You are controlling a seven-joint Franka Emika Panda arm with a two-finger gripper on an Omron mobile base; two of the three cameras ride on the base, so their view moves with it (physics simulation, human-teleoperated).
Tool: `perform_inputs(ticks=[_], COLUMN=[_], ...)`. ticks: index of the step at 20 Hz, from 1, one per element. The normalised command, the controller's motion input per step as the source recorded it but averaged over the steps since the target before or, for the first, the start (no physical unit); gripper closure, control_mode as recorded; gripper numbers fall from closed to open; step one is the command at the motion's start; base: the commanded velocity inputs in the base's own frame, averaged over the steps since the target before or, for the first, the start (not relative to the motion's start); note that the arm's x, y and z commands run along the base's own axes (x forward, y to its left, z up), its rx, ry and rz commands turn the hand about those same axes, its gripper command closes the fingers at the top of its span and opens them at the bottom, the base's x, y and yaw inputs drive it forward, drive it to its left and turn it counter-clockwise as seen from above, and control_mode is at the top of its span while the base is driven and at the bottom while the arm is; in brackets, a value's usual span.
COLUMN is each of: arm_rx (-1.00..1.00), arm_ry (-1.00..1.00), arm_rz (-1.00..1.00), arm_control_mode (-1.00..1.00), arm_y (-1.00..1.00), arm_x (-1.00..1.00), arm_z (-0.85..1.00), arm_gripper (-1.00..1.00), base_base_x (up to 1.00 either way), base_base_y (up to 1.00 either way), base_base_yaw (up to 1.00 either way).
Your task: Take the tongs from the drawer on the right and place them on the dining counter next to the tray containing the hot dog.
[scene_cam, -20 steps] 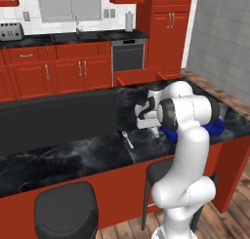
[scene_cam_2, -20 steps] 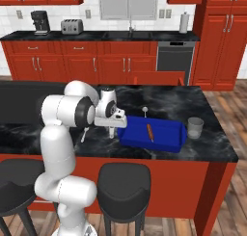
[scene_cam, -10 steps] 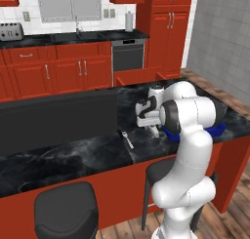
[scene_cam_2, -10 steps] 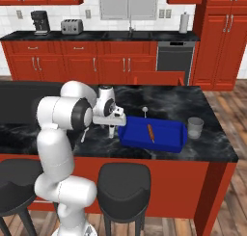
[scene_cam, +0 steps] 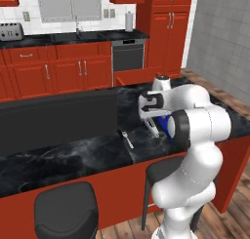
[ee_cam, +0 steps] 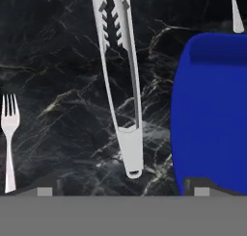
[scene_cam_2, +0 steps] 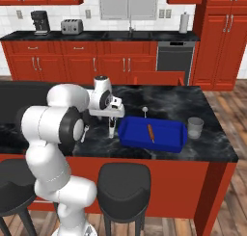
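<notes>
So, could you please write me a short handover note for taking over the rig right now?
Gripper: open, holding nothing, hovering just above the tongs.
Tongs: lying flat on the dining counter, beside the blue tray, with a fork on their other side.
Hot dog: in the tray.
Done: the tongs are out of the drawer and set down next to the tray.
Left: lift the arm clear; whether the drawer needs closing cannot be told from here.
</notes>
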Motion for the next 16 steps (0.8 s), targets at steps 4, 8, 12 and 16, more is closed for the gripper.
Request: perform_inputs(ticks=[4,8,12,16], arm_rx=[0.0,0.0,0.0,0.0], arm_ry=[-0.18,-0.18,-0.16,-0.17], arm_rz=[0.0,0.0,0.0,0.0], arm_control_mode=[-1.0,-1.0,-1.0,-1.0], arm_y=[0.0,0.0,0.0,0.0], arm_x=[-0.49,-0.53,-0.51,-0.54], arm_z=[0.65,0.63,0.5,0.39], arm_gripper=[-1.0,-1.0,-1.0,-1.0], base_base_x=[0.0,0.0,0.0,0.0], base_base_y=[0.0,0.0,0.0,0.0], base_base_yaw=[0.0,0.0,0.0,0.0])
